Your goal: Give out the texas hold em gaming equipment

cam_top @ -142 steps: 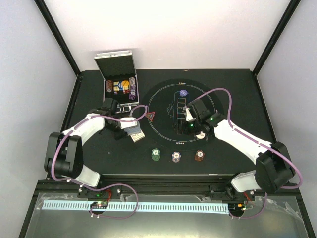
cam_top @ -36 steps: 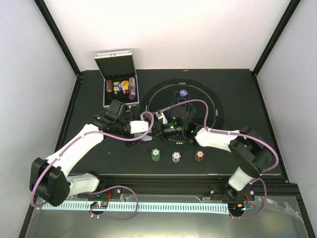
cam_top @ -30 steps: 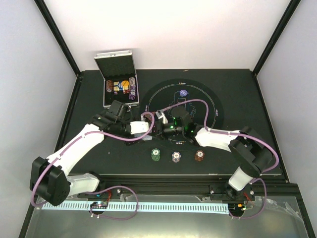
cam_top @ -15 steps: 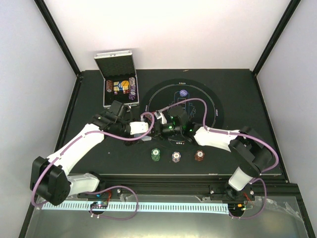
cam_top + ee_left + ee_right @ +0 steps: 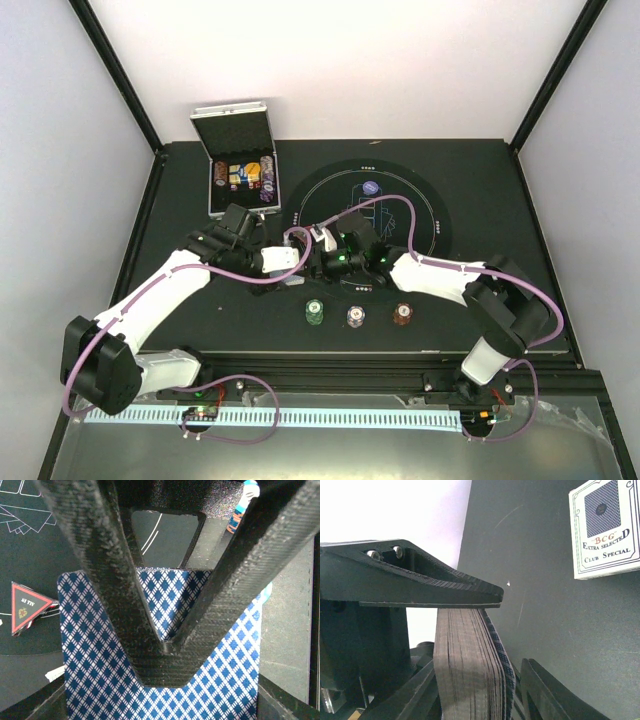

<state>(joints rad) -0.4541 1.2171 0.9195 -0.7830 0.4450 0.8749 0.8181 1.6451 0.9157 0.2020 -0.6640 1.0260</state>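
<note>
My left gripper [image 5: 298, 257] is shut on a deck of playing cards [image 5: 100, 680] with blue diamond backs, its fingers [image 5: 125, 630] pressed against its side edges. In the right wrist view the deck [image 5: 465, 675] shows edge-on, held under the left gripper's finger [image 5: 420, 587]. My right gripper [image 5: 475, 685] straddles the deck with its jaws open. The outermost card bows away from the pack, and a gap separates it from the right finger [image 5: 550, 695]. A red triangle token [image 5: 27, 606] lies on the mat beside the deck. Green [image 5: 316, 313], white [image 5: 356, 316] and brown-red [image 5: 402, 313] chip stacks stand nearer the arms.
The round black printed mat [image 5: 420, 200] carries a blue button [image 5: 371, 187]. The silver hinged case [image 5: 238, 170] stands open at the back left with chips inside. A card box [image 5: 605, 530] lies flat on the table beyond the deck.
The right gripper's jaws have spread apart around the deck, and the right arm has edged slightly left. The left gripper has tightened on the deck and stayed in place.
</note>
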